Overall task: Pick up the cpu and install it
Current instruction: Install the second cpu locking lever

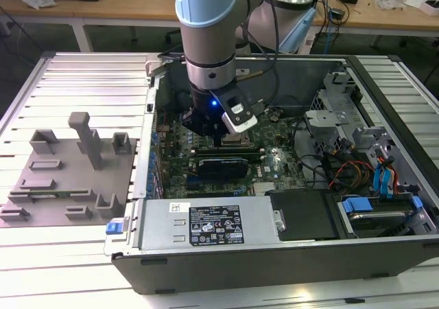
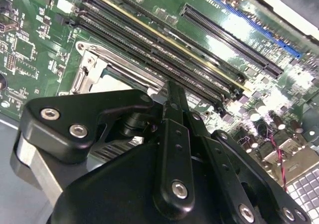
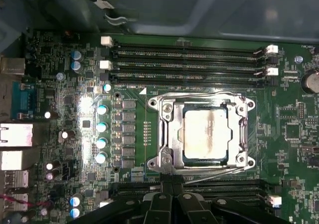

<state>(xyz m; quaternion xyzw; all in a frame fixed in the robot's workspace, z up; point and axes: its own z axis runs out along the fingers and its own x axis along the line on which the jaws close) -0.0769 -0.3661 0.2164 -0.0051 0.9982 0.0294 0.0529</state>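
The arm reaches straight down into the computer case (image 1: 384, 254); the hand (image 3: 172, 191), pressed together, hangs just beside the cpu (image 3: 206, 133), seated in its socket (image 3: 164, 149).

Cpu (image 3: 205, 136) open from above; socket frame (image 3: 167, 134) rings it, memory slots (image 3: 189, 64) flank.

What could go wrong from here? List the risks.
1. The chip lies inside the socket frame. If it sits crooked, any push might damage the socket beneath.
2. The pincer hangs close to the memory slots bordering the socket, so a sideways move could scrape them.
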